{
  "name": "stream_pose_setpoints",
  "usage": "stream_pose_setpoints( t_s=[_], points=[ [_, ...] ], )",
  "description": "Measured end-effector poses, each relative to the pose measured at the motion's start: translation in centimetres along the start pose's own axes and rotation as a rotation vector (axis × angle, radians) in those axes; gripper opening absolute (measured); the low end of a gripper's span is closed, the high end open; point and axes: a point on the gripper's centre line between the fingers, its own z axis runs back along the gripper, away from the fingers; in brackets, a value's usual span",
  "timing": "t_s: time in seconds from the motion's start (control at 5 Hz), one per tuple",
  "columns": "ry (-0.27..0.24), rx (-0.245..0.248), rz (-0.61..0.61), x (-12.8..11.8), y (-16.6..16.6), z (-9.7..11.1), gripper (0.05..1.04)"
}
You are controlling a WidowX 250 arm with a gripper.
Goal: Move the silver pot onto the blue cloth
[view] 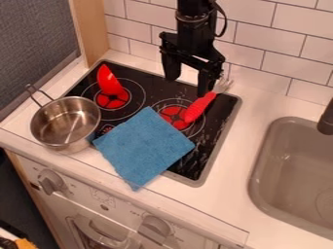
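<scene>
From where I stand, the cooktop (218, 138) is set in the bench (237, 199), with the sink (259, 170) to its right and the wall (253, 39) behind. The saucepan (57, 114) sits at the left, partly over the cooktop's edge, its handle pointing back and left. Just to its right, the cloth (144, 143) lies across the cooktop's front, one corner past the front edge. Behind the cloth, a utensil (109, 81) is at the left-hand burner and a fork (200, 106) at the right-hand one, tines toward the wall. The tool (189, 81) hangs over the back, near the fork.
</scene>
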Motion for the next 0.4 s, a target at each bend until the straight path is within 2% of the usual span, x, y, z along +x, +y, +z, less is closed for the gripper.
stream_pose_setpoints(
  t_s=[0.2,0.4],
  points=[
    [0.039,-0.008,0.001,-0.8,-0.2,-1.3,1.001],
    [0.065,0.014,0.04,-4.8,2.3,-1.9,1.001]
  ],
)
